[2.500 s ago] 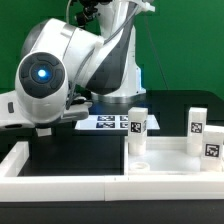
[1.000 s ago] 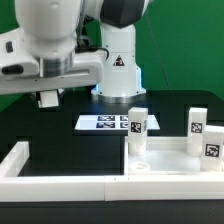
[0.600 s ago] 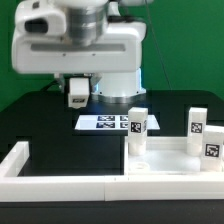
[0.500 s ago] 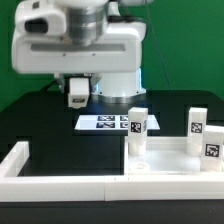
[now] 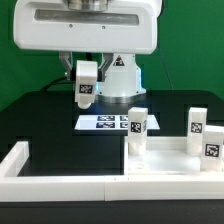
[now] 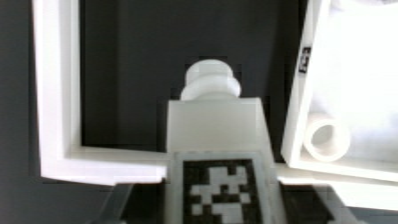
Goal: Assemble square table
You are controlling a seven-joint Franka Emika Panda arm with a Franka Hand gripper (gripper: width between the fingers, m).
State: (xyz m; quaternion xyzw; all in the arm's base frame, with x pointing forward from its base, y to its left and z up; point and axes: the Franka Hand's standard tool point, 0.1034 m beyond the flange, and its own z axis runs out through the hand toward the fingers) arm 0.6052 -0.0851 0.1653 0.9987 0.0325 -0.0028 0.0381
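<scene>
Exterior view: my tool (image 5: 87,80) hangs above the black counter (image 5: 60,115), grasping a white leg (image 5: 87,88) whose black-and-white tag faces the camera. The leg is upright and clear of the counter, above and toward the exterior view's left of the marker board (image 5: 103,122). The broad white housing of my arm (image 5: 85,30) fills the upper part of the view, and my base (image 5: 118,78) stands behind. Toward the exterior view's right lies the top (image 5: 165,160), rim upward, with three tagged legs standing in it: one leg (image 5: 137,133) at its left corner, two further right. White wall bars (image 5: 62,183) edge the counter in front and at the exterior view's left.

Wrist view: the held leg (image 6: 217,140) runs away from the camera, its tag (image 6: 222,188) close to the lens and its rounded end (image 6: 212,78) pointing at the dark counter (image 6: 125,80). The top (image 6: 356,70) is seen beside it, one round corner socket (image 6: 333,140) visible. A wall bar (image 6: 59,90) borders the other side. My fingers are mostly out of frame.
</scene>
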